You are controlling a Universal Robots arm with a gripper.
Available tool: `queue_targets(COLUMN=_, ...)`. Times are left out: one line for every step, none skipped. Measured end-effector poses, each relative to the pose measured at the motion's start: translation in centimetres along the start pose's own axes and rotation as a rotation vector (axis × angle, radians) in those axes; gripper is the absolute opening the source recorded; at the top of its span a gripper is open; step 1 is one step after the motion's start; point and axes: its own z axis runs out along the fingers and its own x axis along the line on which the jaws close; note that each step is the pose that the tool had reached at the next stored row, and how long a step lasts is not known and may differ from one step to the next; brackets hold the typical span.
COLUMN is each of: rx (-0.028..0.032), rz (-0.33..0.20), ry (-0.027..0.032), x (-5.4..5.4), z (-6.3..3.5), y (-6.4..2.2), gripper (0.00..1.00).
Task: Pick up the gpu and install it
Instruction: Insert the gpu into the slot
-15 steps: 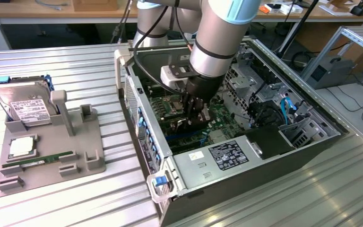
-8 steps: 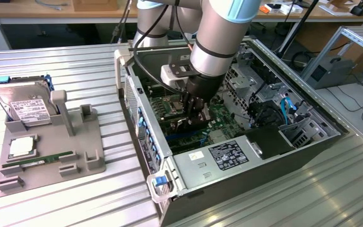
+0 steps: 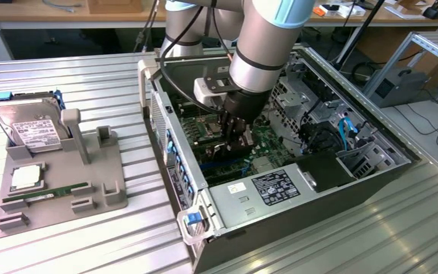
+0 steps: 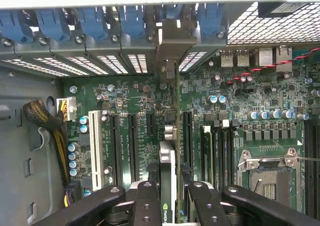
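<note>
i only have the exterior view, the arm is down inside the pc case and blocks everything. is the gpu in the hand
Observer: Yes. In the wrist view the hand is shut on the gpu, which stands on edge between the fingers.
Operator: where does the card point
Observer: Its metal bracket reaches up to the row of blue slot latches at the case's rear wall.
Operator: which slot is it over
Observer: It lies along the long black slots on the motherboard, between them and the memory sticks. Whether it is seated I cannot tell.
</note>
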Motion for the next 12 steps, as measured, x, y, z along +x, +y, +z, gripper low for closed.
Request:
queue_targets(rx=0.0000, rz=0.000, ry=0.0000, x=0.00, z=0.00, y=0.00, gripper=0.27)
queue_targets(rx=0.0001, rz=0.000, ry=-0.0001, x=-0.02, z=0.01, y=0.00, gripper=0.27)
queue_targets(rx=0.0001, rz=0.000, ry=0.0000, x=-0.09, z=0.01, y=0.00, gripper=0.27)
queue_targets(rx=0.0000, rz=0.000, ry=0.0000, x=-0.19, z=0.01, y=0.01, gripper=0.27)
queue_targets(rx=0.0000, rz=0.000, ry=0.0000, x=-0.25, z=0.01, y=0.00, gripper=0.27)
queue_targets(rx=0.0001, rz=0.000, ry=0.0000, x=-0.27, z=0.01, y=0.04, gripper=0.27)
queue_targets(rx=0.0000, rz=0.000, ry=0.0001, x=-0.27, z=0.01, y=0.12, gripper=0.27)
queue_targets(rx=0.0000, rz=0.000, ry=0.0001, x=-0.27, z=0.01, y=0.13, gripper=0.27)
queue_targets(rx=0.0000, rz=0.000, ry=0.0001, x=-0.27, z=0.01, y=0.14, gripper=0.27)
queue_targets(rx=0.0000, rz=0.000, ry=0.0000, x=-0.27, z=0.01, y=0.15, gripper=0.27)
queue_targets(rx=0.0000, rz=0.000, ry=0.0000, x=-0.27, z=0.01, y=0.15, gripper=0.27)
queue_targets(rx=0.0000, rz=0.000, ry=0.0000, x=-0.27, z=0.01, y=0.15, gripper=0.27)
